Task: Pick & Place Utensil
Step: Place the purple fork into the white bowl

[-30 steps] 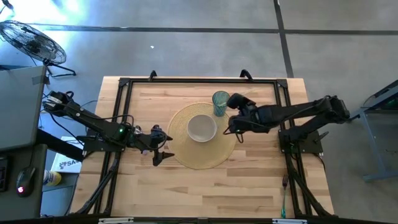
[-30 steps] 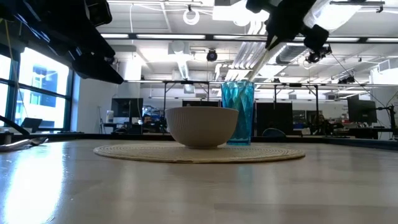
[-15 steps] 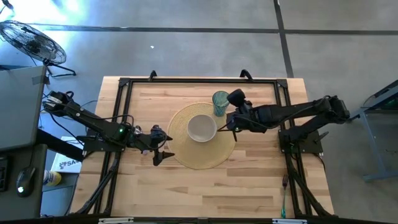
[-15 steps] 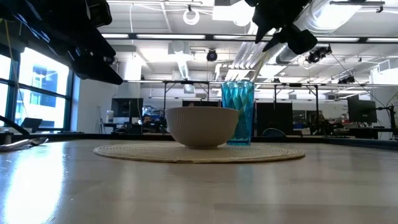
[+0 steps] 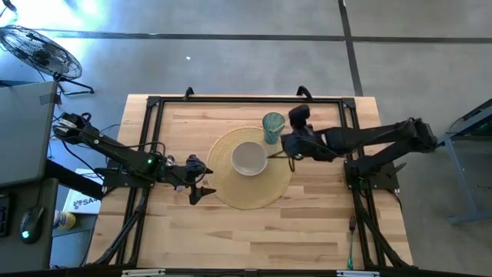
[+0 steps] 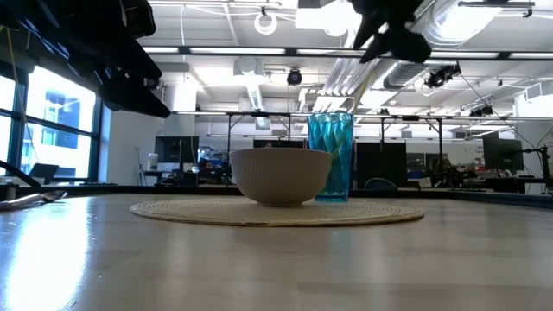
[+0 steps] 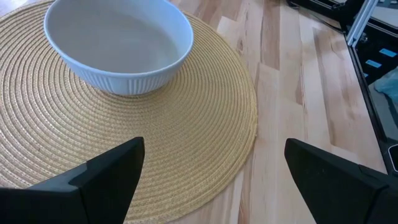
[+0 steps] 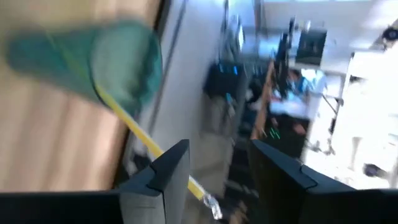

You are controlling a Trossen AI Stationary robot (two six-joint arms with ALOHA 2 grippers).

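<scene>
A: What step is this?

B: Letting go. The right hand (image 5: pixel 286 151) is releasing a thin utensil (image 5: pixel 275 155), at the bowl's (image 5: pixel 249 158) three o'clock. It leans in the cup, its free end sticking out over the rim. I think it has already been set down.

A: The left hand (image 5: pixel 197 185)?

B: Wide open, waiting.

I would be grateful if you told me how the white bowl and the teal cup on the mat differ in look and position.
The bowl is white, low and wide with a ribbed wall; the cup is teal, see-through, tall and narrow. The bowl sits at the middle of the woven mat; the cup stands at the mat's far edge, nearer the right gripper. Both stand upright; the bowl looks empty, the cup holds a thin utensil.
</scene>
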